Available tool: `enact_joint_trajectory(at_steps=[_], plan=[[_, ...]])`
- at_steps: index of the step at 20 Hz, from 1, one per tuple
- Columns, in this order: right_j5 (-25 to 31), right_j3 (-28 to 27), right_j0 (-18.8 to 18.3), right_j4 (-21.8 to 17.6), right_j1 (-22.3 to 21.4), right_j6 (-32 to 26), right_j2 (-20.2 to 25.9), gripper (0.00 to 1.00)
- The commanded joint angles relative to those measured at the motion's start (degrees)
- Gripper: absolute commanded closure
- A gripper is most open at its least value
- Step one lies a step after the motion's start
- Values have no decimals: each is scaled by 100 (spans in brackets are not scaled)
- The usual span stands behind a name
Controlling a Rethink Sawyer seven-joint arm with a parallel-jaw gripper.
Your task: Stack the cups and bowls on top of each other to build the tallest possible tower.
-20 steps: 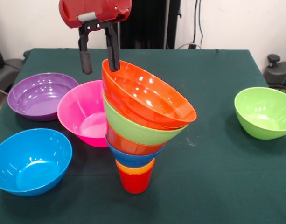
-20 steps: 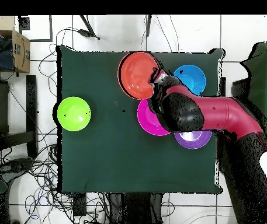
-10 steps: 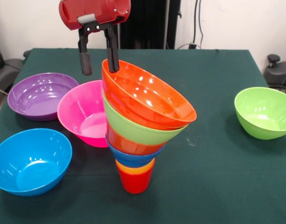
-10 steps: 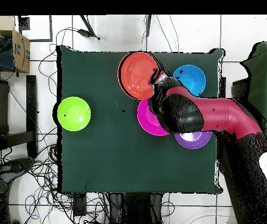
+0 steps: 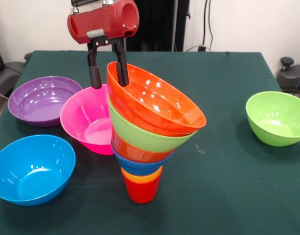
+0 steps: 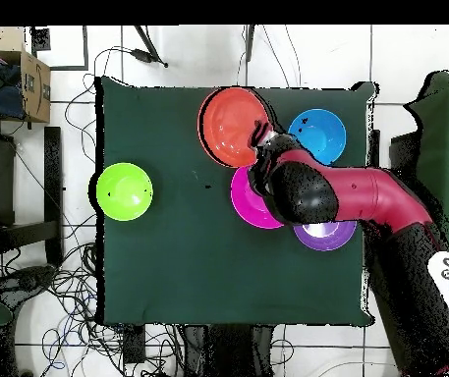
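Four loose bowls sit on the green desk [image 5: 228, 186]: from the left, a light blue bowl [image 5: 31, 168], a purple bowl [image 5: 41, 100], a pink bowl [image 5: 88, 119], and far right one lime green bowl [image 5: 277, 117]. Between pink and lime stands one tower [image 5: 147, 128], six pieces on a red cup [image 5: 141, 191]; its axis rises upright, then leans, the top orange-red bowl [image 5: 157, 100] tipped open toward the right. The claw [image 5: 108, 74] hangs open, straddling that bowl's raised left rim.
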Motion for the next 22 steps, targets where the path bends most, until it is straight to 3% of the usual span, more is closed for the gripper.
enact_joint_trajectory(at_steps=[1,22], plan=[[-211,304,135,-473,358,-161,-348,0],[-392,201,206,-627,521,-144,-492,0]])
